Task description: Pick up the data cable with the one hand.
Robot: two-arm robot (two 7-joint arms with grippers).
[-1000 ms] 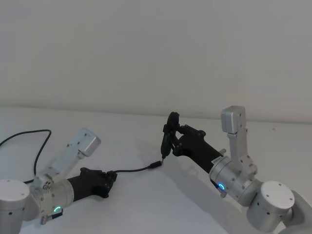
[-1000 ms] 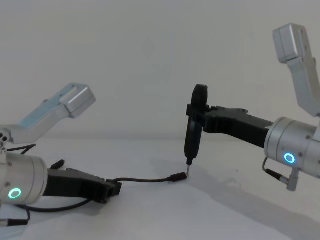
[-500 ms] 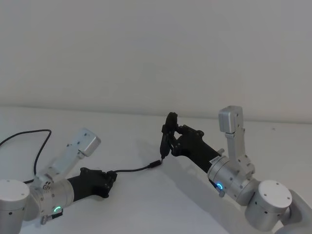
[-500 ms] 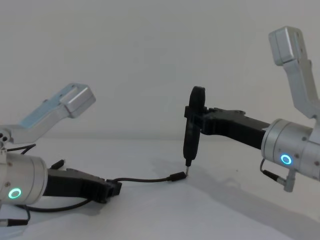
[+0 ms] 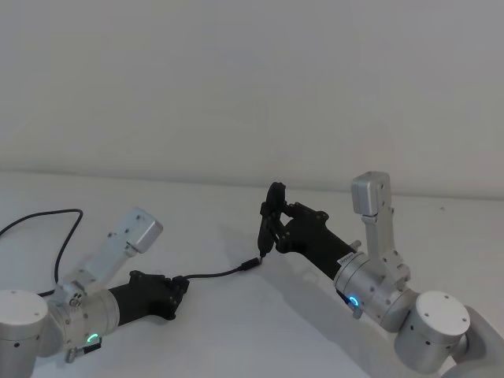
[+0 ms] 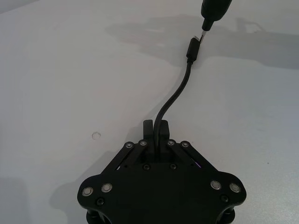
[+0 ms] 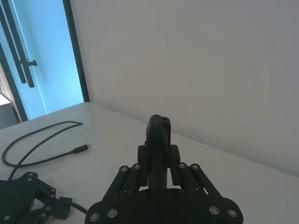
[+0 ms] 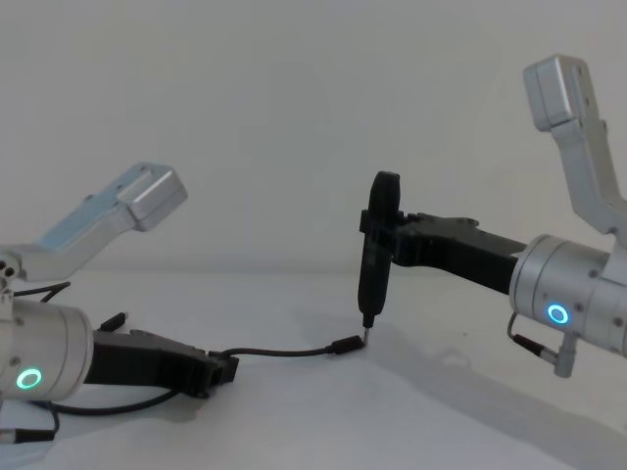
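The left gripper (image 6: 156,128) sits low on the white table (image 5: 197,331), fingers pinched tight on the data cable (image 6: 175,95). The cable runs on flat toward 2 o'clock in the head view, and its plug (image 8: 345,346) lies on the table. The right gripper (image 8: 377,250) clamps an upright black screwdriver-like tool (image 8: 372,264), tip down right at the plug.

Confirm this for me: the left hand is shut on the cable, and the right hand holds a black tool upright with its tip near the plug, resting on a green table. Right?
Not quite: the table is white, as the head view shows. The rest stands: the left hand is shut on the cable, and the right hand holds the black tool upright with its tip near the plug.
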